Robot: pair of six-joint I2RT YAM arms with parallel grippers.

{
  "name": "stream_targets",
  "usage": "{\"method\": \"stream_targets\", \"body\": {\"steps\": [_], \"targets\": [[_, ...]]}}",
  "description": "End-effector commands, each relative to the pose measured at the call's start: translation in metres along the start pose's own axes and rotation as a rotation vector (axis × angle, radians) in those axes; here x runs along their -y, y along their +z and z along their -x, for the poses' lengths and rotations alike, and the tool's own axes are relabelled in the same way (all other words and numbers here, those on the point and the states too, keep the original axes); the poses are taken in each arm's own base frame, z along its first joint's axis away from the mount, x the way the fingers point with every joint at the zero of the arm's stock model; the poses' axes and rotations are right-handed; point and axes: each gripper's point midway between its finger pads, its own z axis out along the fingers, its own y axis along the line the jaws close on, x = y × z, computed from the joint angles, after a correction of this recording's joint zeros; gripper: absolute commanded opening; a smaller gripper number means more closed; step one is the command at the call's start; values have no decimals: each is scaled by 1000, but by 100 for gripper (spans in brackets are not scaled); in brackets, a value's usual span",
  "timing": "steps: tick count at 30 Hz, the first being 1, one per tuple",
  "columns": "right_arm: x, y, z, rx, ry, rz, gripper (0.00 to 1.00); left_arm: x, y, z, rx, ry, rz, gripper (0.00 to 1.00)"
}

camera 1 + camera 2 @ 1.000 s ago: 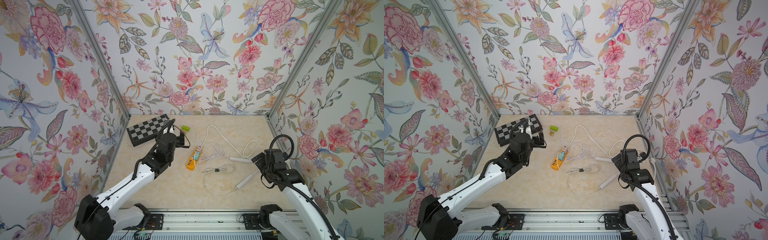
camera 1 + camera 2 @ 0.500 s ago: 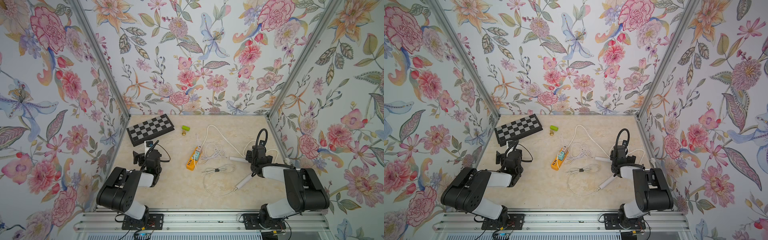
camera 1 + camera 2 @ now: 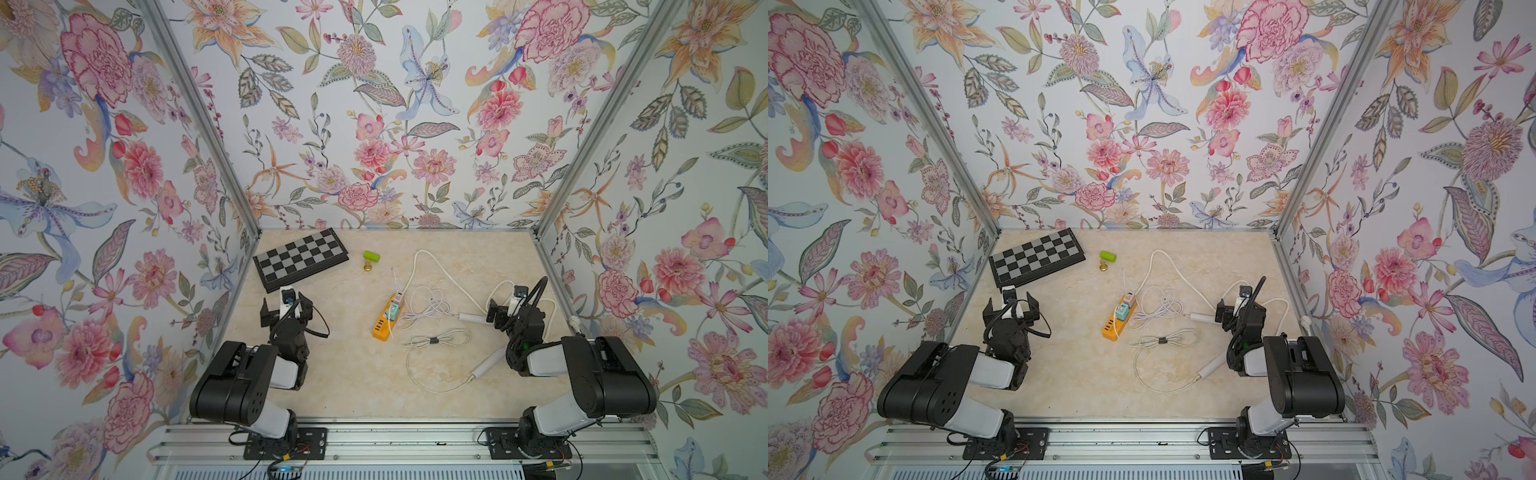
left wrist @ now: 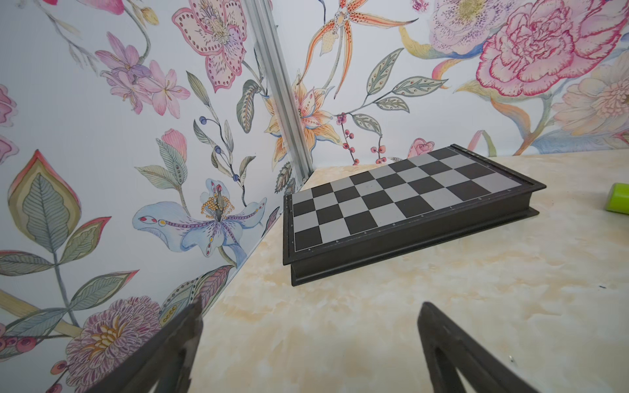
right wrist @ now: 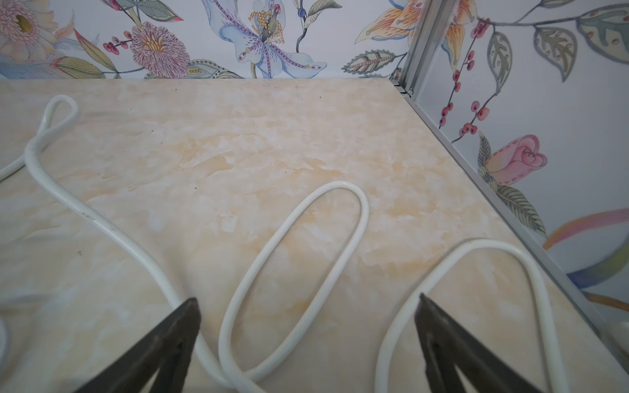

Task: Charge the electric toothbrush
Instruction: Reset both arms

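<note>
While the left gripper (image 4: pixel 311 306) and right gripper (image 5: pixel 308 299) are seen wide and empty, the toothbrush (image 3: pixel 489 360) is judged light, stiff, slick, and best gripped mid-handle.

In the left wrist view the green cylinder (image 4: pixel 620 203) is cut by the picture's edge. In the right wrist view the white cable (image 5: pixel 296 251) runs out past the lower edge. In a top view one end of the toothbrush (image 3: pixel 487 362) is lost behind the right arm (image 3: pixel 540 365), and the gold thing (image 3: pixel 368 267) is too small to tell.
</note>
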Motion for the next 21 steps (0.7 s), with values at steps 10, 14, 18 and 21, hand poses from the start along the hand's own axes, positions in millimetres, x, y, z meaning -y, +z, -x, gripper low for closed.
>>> {"method": "stream_targets", "body": {"steps": [10,14,18,21], "targets": [[-6,1,24,85,-9,39,100,-3,8,5,30,-68,-34,99],[-6,1,24,85,-9,38,100,0,8,6,33,-54,-45,99],[-6,1,24,85,-9,39,100,1,10,5,25,-60,-51,99],[-6,1,24,84,-9,39,100,11,8,7,43,-32,-110,99]]}}
